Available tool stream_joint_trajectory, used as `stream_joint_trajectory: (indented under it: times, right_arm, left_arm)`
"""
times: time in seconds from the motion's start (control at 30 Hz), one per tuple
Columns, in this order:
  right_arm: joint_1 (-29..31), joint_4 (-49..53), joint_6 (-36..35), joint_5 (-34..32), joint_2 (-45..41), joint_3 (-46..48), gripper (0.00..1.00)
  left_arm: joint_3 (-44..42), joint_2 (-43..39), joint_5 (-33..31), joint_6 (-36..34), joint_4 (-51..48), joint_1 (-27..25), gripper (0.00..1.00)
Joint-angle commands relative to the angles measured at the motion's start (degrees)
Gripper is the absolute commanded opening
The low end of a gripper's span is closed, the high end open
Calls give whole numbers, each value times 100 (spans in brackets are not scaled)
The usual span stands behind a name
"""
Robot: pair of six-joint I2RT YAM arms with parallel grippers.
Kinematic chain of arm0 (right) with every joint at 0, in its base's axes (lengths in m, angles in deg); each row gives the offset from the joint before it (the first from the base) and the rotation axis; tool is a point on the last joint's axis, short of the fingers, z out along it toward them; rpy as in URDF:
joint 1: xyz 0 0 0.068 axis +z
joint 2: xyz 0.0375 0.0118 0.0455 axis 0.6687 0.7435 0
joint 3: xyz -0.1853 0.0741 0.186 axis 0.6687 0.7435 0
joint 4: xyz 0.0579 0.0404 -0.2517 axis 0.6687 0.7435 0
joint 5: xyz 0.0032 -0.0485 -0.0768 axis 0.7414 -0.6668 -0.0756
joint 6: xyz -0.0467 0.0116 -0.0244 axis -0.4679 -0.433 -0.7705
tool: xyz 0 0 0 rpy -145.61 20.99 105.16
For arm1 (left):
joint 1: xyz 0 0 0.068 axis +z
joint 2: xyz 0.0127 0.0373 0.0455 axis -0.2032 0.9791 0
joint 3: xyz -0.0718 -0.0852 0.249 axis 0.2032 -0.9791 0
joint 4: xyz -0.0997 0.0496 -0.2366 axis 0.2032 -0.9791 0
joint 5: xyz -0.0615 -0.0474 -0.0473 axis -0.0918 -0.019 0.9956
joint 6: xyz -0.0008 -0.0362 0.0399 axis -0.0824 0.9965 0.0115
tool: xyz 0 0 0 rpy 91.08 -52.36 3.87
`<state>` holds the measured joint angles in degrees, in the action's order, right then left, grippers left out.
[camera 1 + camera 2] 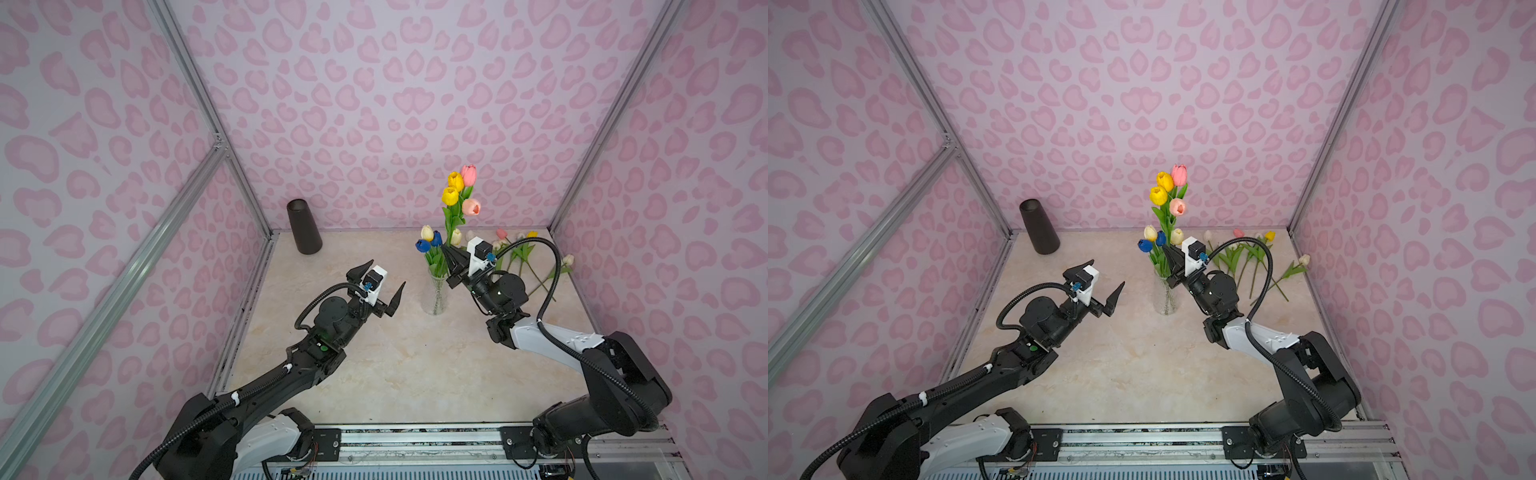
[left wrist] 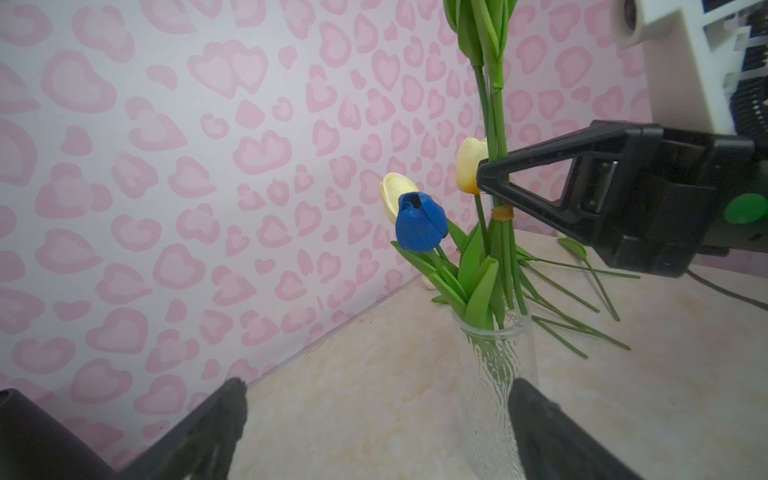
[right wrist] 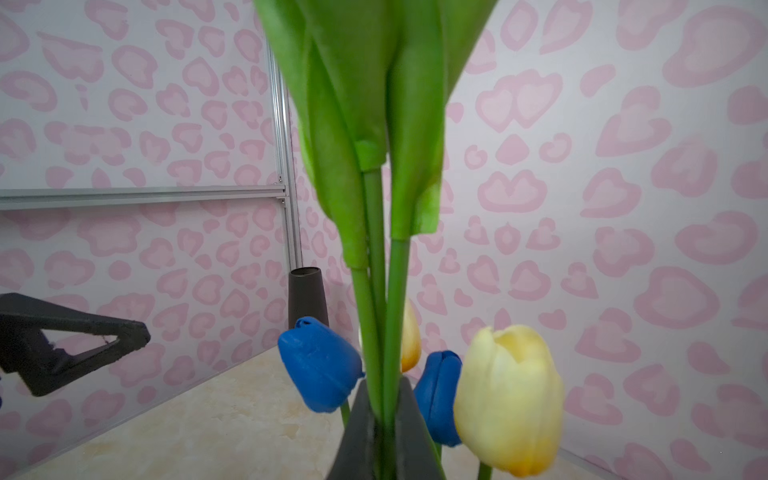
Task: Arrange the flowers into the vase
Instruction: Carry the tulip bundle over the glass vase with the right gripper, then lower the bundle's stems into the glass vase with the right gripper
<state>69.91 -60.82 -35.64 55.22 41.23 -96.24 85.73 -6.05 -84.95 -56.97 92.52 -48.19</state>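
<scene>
- Our right gripper (image 1: 448, 251) is clamped on the stems of a tied bunch (image 1: 449, 218) of yellow and pink tulips, just above its tie.
- We hold the bunch upright over the glass vase (image 1: 435, 297); in the left wrist view its stem ends reach the vase mouth.
- The vase stands mid-table (image 1: 395, 365) and already holds blue tulips (image 2: 419, 228) and cream ones.
- Our left gripper (image 1: 386, 274) hovers left of the vase, fingers wide apart, holding nothing.
- Loose tulips (image 1: 1233, 257) lie flat at the back right of the table, behind our right arm.
- A dark cone (image 1: 304, 226) stands in the back left corner.
</scene>
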Motion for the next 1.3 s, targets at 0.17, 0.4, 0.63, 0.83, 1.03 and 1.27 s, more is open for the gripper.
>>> stream_joint_trajectory:
  times: [0.17,0.4,0.63,0.83,1.03,1.27]
  right_arm:
    - [-26,-718,-218,-247,313,118,0]
    - [-26,-979,-70,-166,555,37,0]
    - [-24,-848,20,14,500,-155,0]
    - [-17,-772,54,133,564,-242,0]
    - [-19,-1055,24,51,745,-36,0]
    - [-19,-1155,-96,58,768,159,0]
  left_arm:
    - [-8,-7,-35,-38,164,7,99]
    - [5,-22,-33,-24,123,3,99]
    - [-4,-50,-42,-33,111,4,99]
    - [-15,-33,-31,-33,135,6,99]
    - [-50,-94,-53,-41,94,4,99]
    - [-26,-70,-41,-50,86,8,99]
